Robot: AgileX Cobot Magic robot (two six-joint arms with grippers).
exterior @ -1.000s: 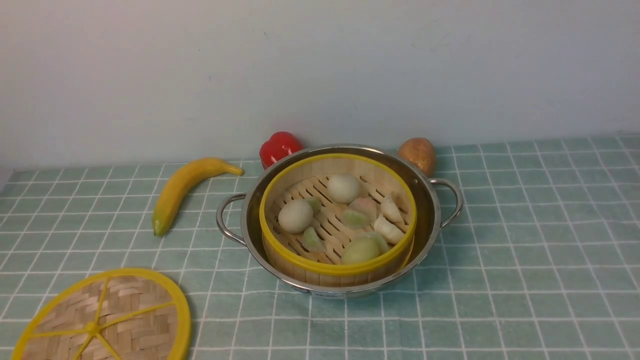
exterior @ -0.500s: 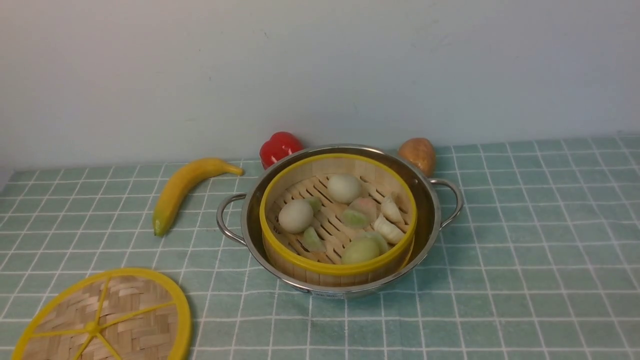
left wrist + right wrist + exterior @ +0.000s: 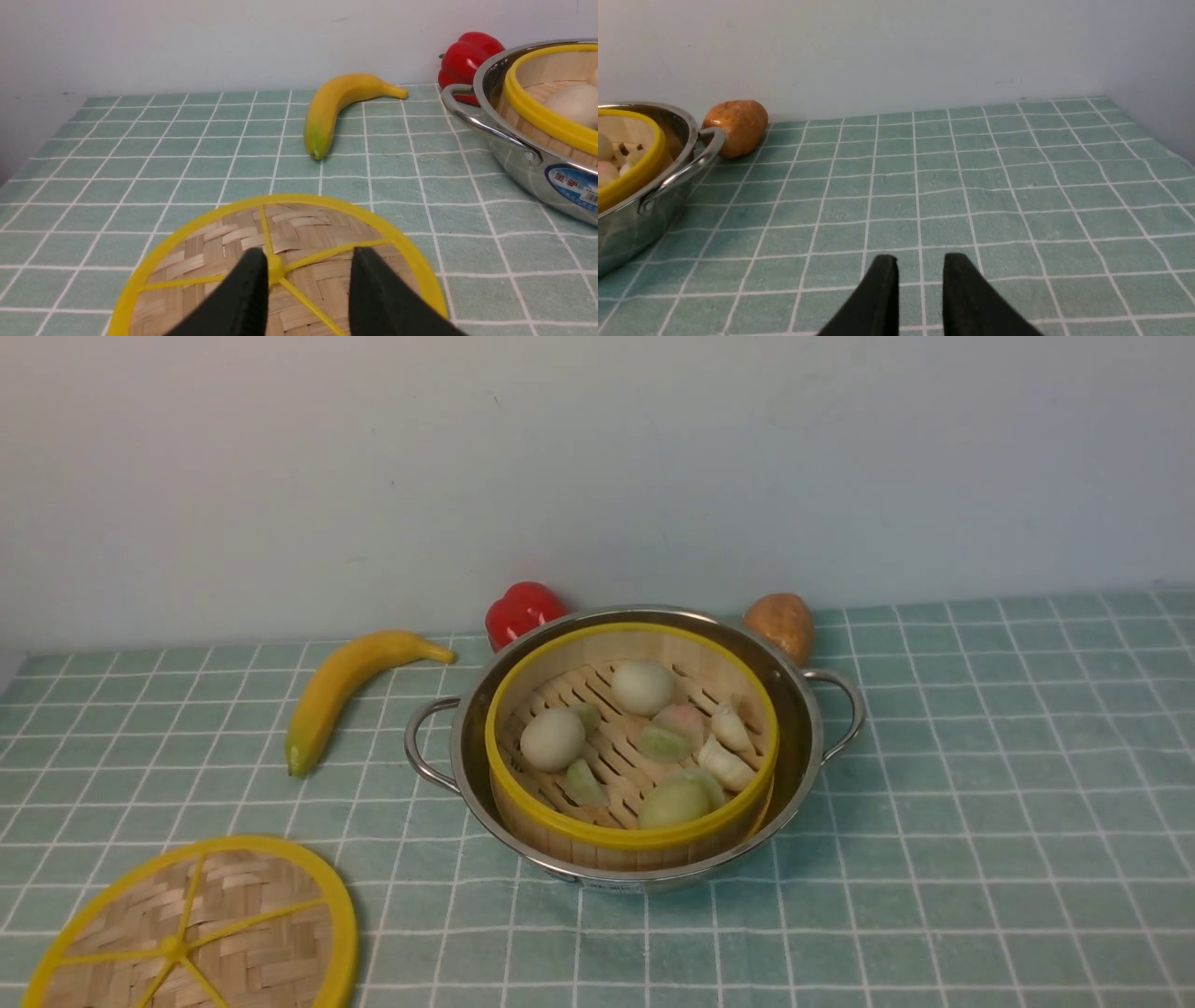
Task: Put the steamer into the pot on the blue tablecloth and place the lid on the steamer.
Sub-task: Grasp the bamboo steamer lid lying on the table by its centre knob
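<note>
Left gripper [image 3: 308,254]: jaws part open, empty, poised over flat woven-bamboo lid [image 3: 210,242] with yellow rim, unmoved on pale teal checked tablecloth [image 3: 980,803]. Right gripper [image 3: 920,259]: narrow gap, empty. Farther: round bamboo steamer [image 3: 597,845] already seated in shiny steel pot [image 3: 798,709]; only lidding remains.

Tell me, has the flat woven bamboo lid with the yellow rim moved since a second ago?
No. In the front view the lid covers the same squares of the blue tablecloth.
</note>
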